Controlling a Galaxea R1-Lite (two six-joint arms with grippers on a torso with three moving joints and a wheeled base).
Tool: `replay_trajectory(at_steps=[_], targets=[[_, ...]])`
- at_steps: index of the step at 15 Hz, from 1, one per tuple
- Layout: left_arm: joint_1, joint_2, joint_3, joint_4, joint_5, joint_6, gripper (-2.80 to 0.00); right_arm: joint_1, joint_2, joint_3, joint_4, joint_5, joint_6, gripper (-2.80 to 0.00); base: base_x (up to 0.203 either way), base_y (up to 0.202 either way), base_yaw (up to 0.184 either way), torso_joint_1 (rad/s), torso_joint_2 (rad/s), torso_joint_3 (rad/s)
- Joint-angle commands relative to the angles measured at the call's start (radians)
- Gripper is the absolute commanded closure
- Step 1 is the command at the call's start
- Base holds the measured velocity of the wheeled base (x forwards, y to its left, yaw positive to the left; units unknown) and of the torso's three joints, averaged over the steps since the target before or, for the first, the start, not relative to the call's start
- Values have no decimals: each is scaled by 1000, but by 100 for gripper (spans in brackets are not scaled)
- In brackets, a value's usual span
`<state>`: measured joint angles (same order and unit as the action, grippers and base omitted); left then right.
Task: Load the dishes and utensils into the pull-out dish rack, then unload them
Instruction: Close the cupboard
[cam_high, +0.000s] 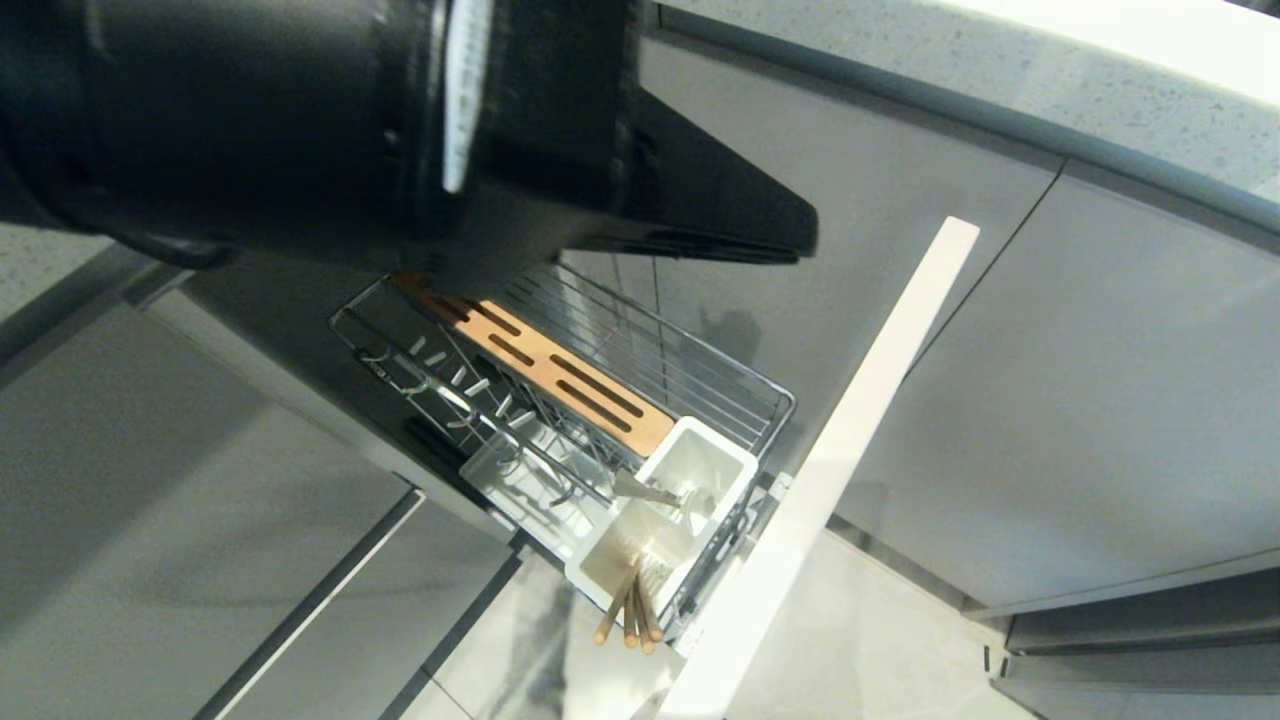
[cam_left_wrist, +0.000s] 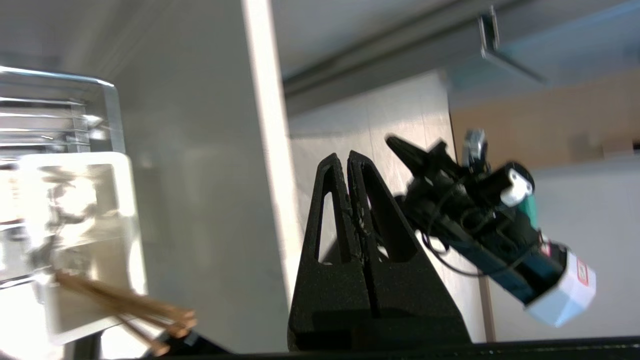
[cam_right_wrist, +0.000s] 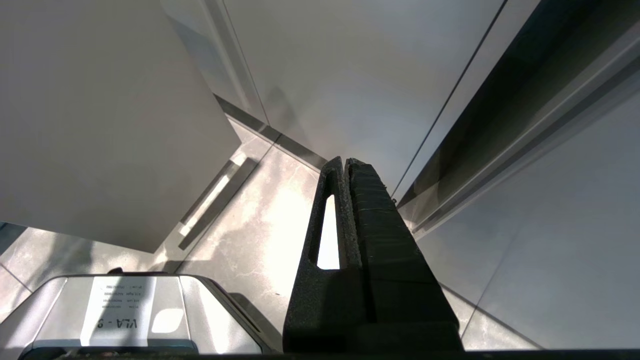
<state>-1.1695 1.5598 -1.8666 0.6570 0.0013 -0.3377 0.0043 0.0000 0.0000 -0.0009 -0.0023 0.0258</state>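
The pull-out dish rack (cam_high: 740, 385) stands drawn out of the grey cabinets, with its pale front panel (cam_high: 860, 430) toward me. In its white caddy (cam_high: 735, 470), wooden chopsticks (cam_high: 630, 610) lean out of the near compartment and a silver utensil (cam_high: 655, 492) lies across the far one. The dishes are out of view. My left gripper (cam_high: 805, 240) hovers shut and empty above the rack's back end. In the left wrist view this gripper (cam_left_wrist: 347, 156) points past the panel's edge, with the chopsticks (cam_left_wrist: 125, 302) off to its side. My right gripper (cam_right_wrist: 345, 161) hangs parked and shut over the floor.
A slotted wooden strip (cam_high: 560, 375) and metal pegs (cam_high: 470, 385) fill the rack behind the caddy. Grey cabinet fronts (cam_high: 1100, 400) flank the rack under a speckled countertop (cam_high: 1000, 70). My right arm (cam_left_wrist: 480, 220) shows beyond the left gripper. The robot base (cam_right_wrist: 125, 310) sits on the pale tiled floor (cam_right_wrist: 260, 235).
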Motion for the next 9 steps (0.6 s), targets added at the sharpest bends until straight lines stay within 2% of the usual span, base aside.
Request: replay_trajectory(at_steps=[1, 5, 7, 9], targets=[[-39, 63, -8, 5, 1, -4, 0, 0, 0, 2, -1, -1, 0, 0, 0, 0, 0, 0, 0, 0], [-123, 117, -18, 52, 3, -9, 0, 0, 0, 1, -1, 0, 0, 0, 0, 0, 0, 0, 0, 0], [-132, 133, -17, 70, 9, -11, 0, 0, 0, 0, -1, 0, 0, 0, 0, 0, 0, 0, 0, 0], [-134, 141, -17, 90, 49, -47, 0, 0, 0, 2, -1, 1, 0, 0, 0, 0, 0, 0, 0, 0]])
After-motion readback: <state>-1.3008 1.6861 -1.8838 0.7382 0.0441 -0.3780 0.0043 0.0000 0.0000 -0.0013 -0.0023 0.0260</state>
